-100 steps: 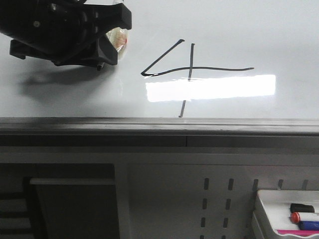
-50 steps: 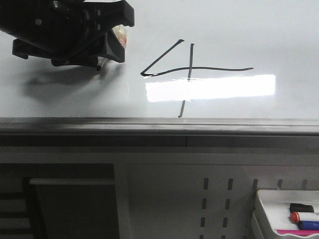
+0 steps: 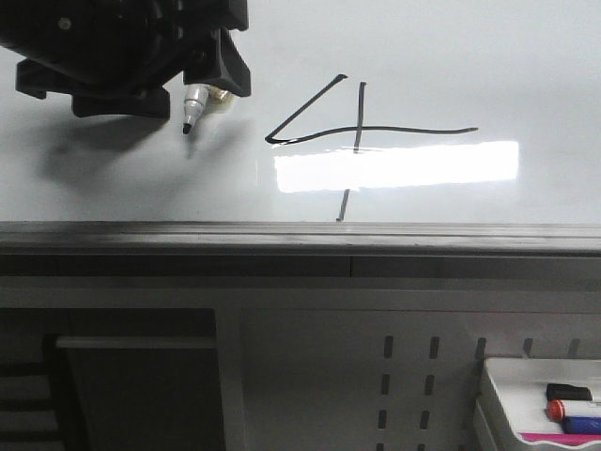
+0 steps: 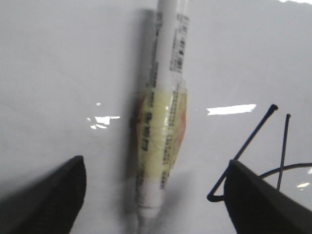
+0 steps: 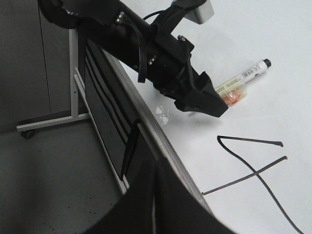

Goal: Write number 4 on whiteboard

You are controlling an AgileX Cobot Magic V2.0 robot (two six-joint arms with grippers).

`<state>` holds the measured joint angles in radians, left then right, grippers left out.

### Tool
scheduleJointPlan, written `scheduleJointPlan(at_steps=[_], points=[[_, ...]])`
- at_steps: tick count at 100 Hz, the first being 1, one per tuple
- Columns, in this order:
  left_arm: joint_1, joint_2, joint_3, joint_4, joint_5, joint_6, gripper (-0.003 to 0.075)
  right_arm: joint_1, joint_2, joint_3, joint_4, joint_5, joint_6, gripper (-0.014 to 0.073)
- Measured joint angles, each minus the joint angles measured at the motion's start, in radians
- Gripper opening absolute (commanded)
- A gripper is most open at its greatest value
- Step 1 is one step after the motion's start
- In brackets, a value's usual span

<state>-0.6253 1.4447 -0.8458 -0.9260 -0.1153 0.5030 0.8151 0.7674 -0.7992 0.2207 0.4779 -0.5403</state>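
Released since earlier, marker [image 4: 161, 126] lies left of number 4 [image 3: 362, 132] between wide left gripper [image 4: 156, 195] fingers; light, slippery, regrip at taped middle; right gripper's state unclear.

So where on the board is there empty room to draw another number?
The whiteboard is bare right of the number 4, and between the marker and the grey lower edge. It is crowded up left, under the left gripper.

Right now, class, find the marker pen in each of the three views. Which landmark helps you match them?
Front view: marker pen upper left, tip down, under the left pincer.
Left wrist view: marker pen centre, lying on the whiteboard.
Right wrist view: marker pen upper right.
Shared landmark: the number 4.
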Motion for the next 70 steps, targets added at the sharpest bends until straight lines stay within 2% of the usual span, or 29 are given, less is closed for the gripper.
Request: scheduleJointPlan(at_steps=[17,24,36,48,56,70], points=[[0.010,-0.081,0.012,0.016,-0.016,0.000,0.0595,0.000,0.000,0.000,0.000,0.000,0.000,-0.0063],[0.010,-0.144,0.012,0.018,-0.021,0.000,0.0561,0.000,-0.002,0.000,0.000,-0.007,0.000,-0.0063],[0.010,-0.258,0.012,0.018,-0.028,0.023,0.0402,0.000,-0.013,0.000,0.000,-0.038,0.000,-0.0062],[0.010,-0.381,0.014,0.018,-0.002,0.153,0.0140,0.000,-0.060,0.007,0.002,-0.045,0.000,-0.0053],[0.010,-0.477,0.025,0.023,0.071,0.253,-0.0018,0.000,-0.123,0.040,0.002,-0.045,0.000,-0.0042],[0.010,-0.646,0.089,0.037,0.196,0.348,-0.0020,0.000,-0.278,0.149,0.002,-0.053,0.013,-0.0042]])
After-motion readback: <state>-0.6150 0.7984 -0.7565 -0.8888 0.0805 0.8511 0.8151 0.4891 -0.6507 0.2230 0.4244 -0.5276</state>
